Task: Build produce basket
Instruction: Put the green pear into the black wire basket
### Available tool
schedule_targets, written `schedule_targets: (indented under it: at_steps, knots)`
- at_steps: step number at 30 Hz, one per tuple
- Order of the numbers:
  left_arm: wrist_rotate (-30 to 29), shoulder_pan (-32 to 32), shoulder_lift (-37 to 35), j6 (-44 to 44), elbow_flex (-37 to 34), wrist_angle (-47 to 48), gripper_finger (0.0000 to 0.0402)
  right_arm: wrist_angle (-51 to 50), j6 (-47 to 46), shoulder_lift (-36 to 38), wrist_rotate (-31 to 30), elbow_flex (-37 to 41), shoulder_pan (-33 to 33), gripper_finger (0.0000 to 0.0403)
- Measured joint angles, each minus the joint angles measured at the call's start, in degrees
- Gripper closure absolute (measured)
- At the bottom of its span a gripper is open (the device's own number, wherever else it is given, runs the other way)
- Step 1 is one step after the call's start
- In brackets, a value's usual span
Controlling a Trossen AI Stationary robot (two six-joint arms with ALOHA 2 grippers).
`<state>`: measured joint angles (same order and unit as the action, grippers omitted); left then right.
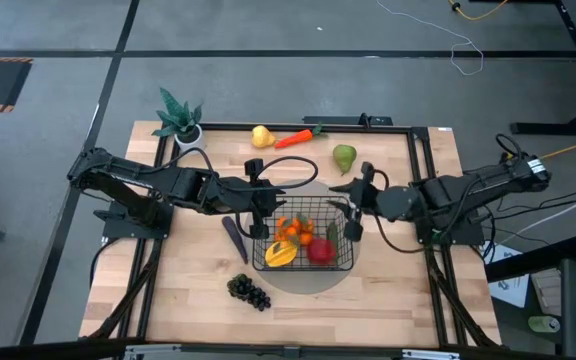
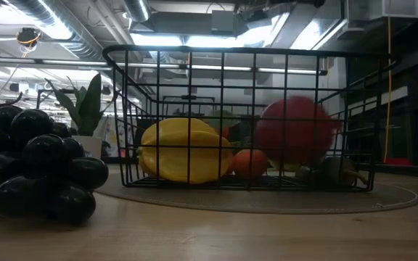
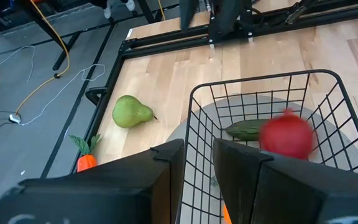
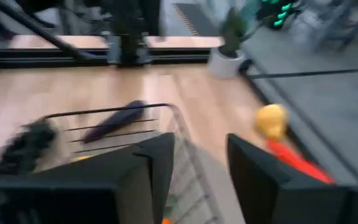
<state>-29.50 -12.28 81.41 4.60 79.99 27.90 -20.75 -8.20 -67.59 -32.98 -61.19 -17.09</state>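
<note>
At table centre, the black wire-mesh basket (image 1: 305, 245) sits on a round grey mat (image 1: 303, 282). Inside: yellow star fruit (image 1: 279, 254), red apple (image 1: 321, 250), small oranges (image 1: 290, 233), green cucumber (image 1: 332, 234).

Left gripper (image 1: 261, 212) is above the basket's left rim. In the left wrist view its two dark fingers (image 3: 166, 163) stand apart with the rim wire seen beyond the gap, so they are parted, well above the basket and holding nothing. The apple appears blurred in that view and in the low view; judged to be in motion, perhaps just dropped or rolling.

Right gripper (image 1: 353, 212) is above the basket's right rim. Its wrist view shows the fingers spread with a clear gap and nothing held.

Still outside: purple eggplant (image 1: 235, 239) just left of the basket, dark grape bunch (image 1: 249, 291) near-left, yellow pear (image 1: 262, 136) and orange carrot (image 1: 299, 137) at the far edge, green pear (image 1: 344, 157) far-right of the basket. Potted plant (image 1: 180, 118) at far left is not produce.

Task judged roughly half done.

Risks:
- Left fingers high above the rim: coming down on it could snag the wire and drag or tip the basket, spilling contents.
- Both grippers crowd the basket; simultaneous moves may collide.
- Apple may bounce the light oranges about.
</note>
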Motion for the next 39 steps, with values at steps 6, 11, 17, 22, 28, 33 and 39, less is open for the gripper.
schedule_targets:
  at_steps: [6,11,17,22,28,33,39]
  knots:
    - [0.0,0.0,0.0,0.0,0.0,0.1,0.0325,-0.1,4.7,0.2,-20.3,0.0,4.8,0.0254]
    - [0.0,0.0,0.0,0.0,0.0,1.4,0.0325,-0.6,8.8,0.3,-30.8,0.0,12.2,0.0254]
    - [0.0,0.0,0.0,0.0,0.0,7.5,0.0325,-0.6,10.0,0.2,-24.8,0.0,24.5,0.0254]
    - [0.0,0.0,0.0,0.0,0.0,12.3,0.0325,-0.7,7.0,-0.1,-8.2,0.0,36.5,0.0254]
    - [-0.1,0.9,0.0,0.0,0.0,13.3,0.0325,-5.9,-0.3,-4.9,9.0,0.0,47.6,0.0254]
    - [0.0,1.9,0.0,-0.9,0.0,13.3,0.0325,-11.1,-2.3,-12.7,10.7,0.0,49.8,0.0254]
    - [0.0,1.9,0.0,-3.0,0.0,13.7,0.0325,-11.8,-3.6,-20.6,21.6,0.0,49.9,0.0254]
